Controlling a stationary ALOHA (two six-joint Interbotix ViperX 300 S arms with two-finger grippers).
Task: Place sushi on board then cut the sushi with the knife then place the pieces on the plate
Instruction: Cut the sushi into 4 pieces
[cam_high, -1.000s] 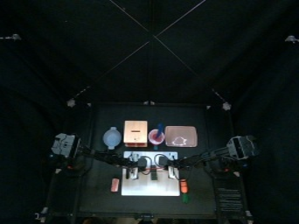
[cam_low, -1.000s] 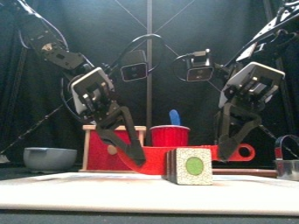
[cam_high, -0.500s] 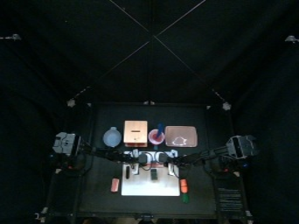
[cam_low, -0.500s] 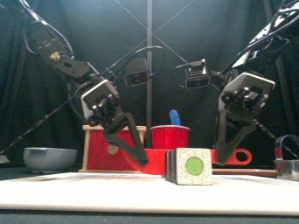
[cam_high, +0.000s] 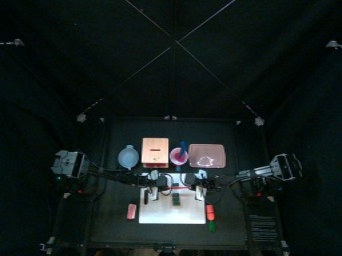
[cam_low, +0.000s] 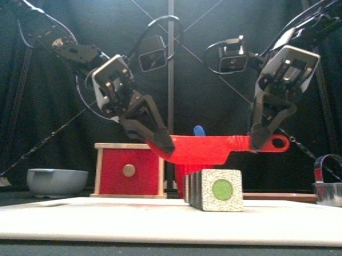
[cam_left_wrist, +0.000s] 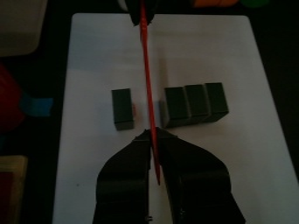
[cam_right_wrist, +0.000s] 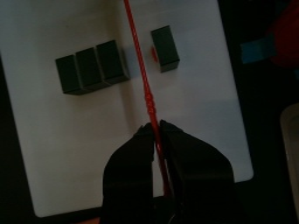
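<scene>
The dark green sushi roll (cam_low: 214, 190) stands on the white board (cam_low: 80, 218). In the left wrist view one block (cam_left_wrist: 121, 107) lies apart from three joined blocks (cam_left_wrist: 194, 103); the right wrist view shows the single block (cam_right_wrist: 165, 48) and the three (cam_right_wrist: 90, 66). The red knife (cam_low: 207, 150) hangs level just above the roll. My left gripper (cam_low: 158, 142) is shut on its blade end and my right gripper (cam_low: 257, 135) is shut on its handle end. Seen edge-on, the blade (cam_left_wrist: 145, 70) runs over the gap between the blocks.
Behind the board stand the wooden box (cam_low: 127, 168), the blue-grey bowl (cam_low: 56, 180), the red cup (cam_high: 178, 155) with the blue knife (cam_low: 198, 131), and the pink tray (cam_high: 207, 155). Small toys lie on the table at the board's left (cam_high: 132, 210) and right (cam_high: 211, 213).
Both grippers have risen with the red knife, from board level in the gap between the blocks to just above their tops.
</scene>
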